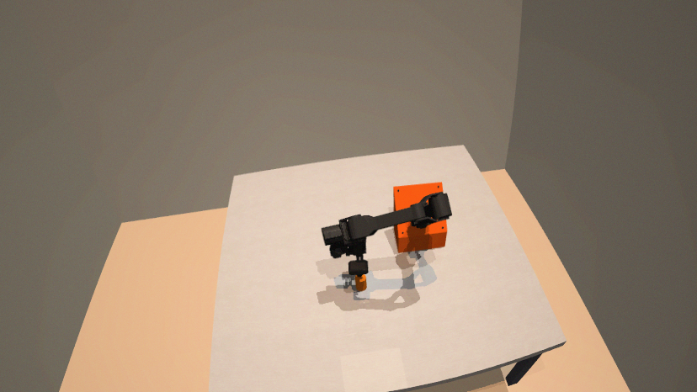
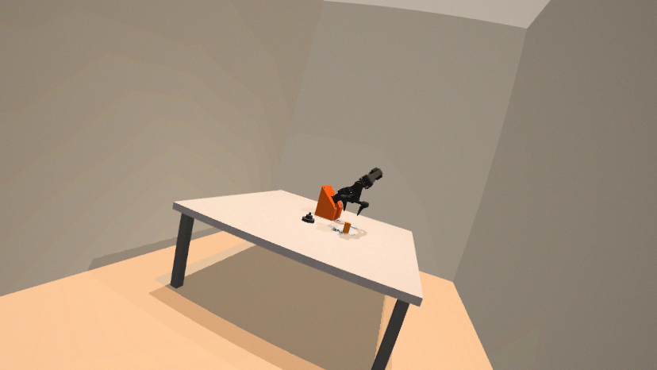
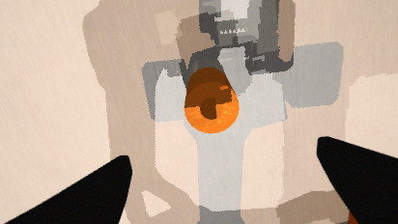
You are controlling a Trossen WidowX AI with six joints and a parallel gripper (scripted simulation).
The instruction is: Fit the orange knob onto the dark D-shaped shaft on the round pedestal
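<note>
The orange knob (image 1: 360, 283) (image 2: 346, 228) (image 3: 212, 125) stands upright on the table, hole upward. In the wrist view its hole looks D-shaped, with the straight edge on the right; shadow covers part of the top. My gripper (image 1: 359, 272) (image 2: 351, 211) (image 3: 222, 154) is open and empty above the knob, pointing down. In the wrist view the knob lies between the two fingers sideways, but farther up the picture than the tips. The dark round pedestal (image 2: 308, 220) with its short shaft stands on the table in the exterior view. I cannot make it out in the top view.
The orange base block (image 1: 420, 238) (image 2: 325, 204) of the arm stands behind the knob. The pedestal is left of this block in the exterior view. The pale table (image 1: 273, 331) (image 2: 257, 225) carries overlapping arm shadows around the knob.
</note>
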